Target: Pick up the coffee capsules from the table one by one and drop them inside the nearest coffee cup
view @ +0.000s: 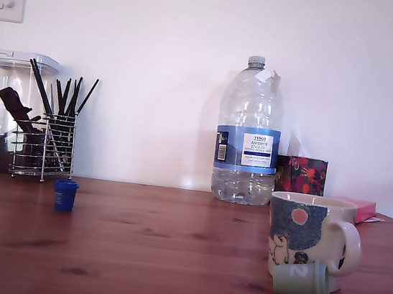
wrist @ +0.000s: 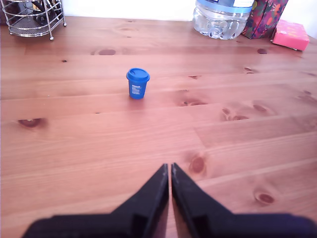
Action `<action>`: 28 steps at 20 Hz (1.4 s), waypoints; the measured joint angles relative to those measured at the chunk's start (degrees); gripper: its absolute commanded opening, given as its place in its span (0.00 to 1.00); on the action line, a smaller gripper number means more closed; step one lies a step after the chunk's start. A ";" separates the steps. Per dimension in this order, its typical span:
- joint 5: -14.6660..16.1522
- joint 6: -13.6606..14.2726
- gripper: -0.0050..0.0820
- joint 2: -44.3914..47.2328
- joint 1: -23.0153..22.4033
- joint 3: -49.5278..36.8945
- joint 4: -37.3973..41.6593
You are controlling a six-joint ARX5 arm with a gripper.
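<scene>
A dark blue coffee capsule [view: 65, 194] stands upright on the wooden table toward the exterior view's left; the wrist view shows it [wrist: 137, 83] well ahead of my gripper [wrist: 170, 171]. My gripper's black fingers are shut together with nothing between them, above bare wood. The arm does not show in the exterior view. A pale mint green capsule [view: 302, 280] lies on its side at the foot of the cream coffee cup [view: 310, 234], near the exterior view's right. The cup's handle points to the exterior view's right. Cup and green capsule are out of the wrist view.
A big clear water bottle [view: 248, 133] stands at the back, with a patterned box [view: 301, 175] and a pink pack [wrist: 290, 34] beside it. A wire utensil holder [view: 43, 143] and a clear container [view: 2, 107] stand at the back left of the exterior view.
</scene>
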 measured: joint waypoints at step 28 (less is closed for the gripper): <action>0.02 -0.07 0.03 23.65 0.00 6.10 15.91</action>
